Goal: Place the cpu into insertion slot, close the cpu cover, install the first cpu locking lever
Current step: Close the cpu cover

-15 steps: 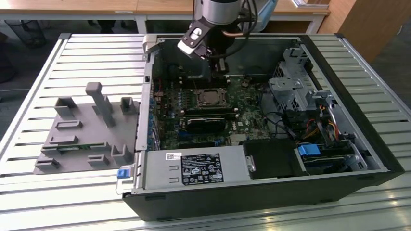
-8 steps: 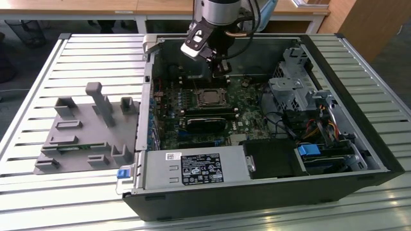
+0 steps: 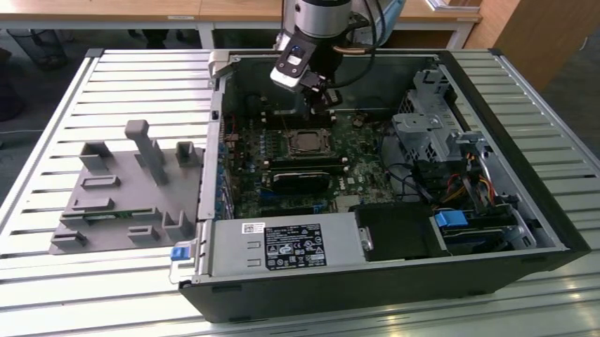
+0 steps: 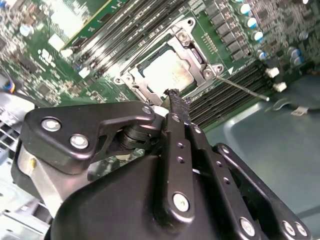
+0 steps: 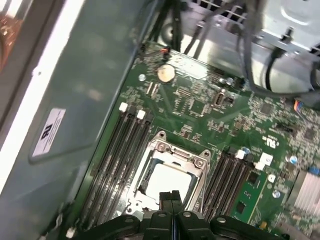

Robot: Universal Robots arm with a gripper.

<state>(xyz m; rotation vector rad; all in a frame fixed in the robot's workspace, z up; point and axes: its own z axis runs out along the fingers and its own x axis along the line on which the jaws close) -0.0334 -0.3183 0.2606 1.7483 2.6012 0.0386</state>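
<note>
In the upper middle of the exterior view, the gripper (image 3: 324, 104) hangs inside the open computer case (image 3: 375, 295), just above the insertion slot (image 3: 305, 143) at the frame's centre. In both wrist views its fingers (image 5: 166, 197) are pressed together with nothing between them. Their tips are just beside the pale cpu (image 5: 169, 181) — it sits in the slot, with the cpu cover (image 5: 176, 156) lying flat around it.

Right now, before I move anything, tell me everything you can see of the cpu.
In the second wrist view the cpu is a flat square chip with a pale silver-beige metal top. It lies level in the insertion slot, framed by the silver cpu cover, its top showing through the cut-out. The gripper, fingers shut, hangs at one edge; contact cannot be told.
</note>
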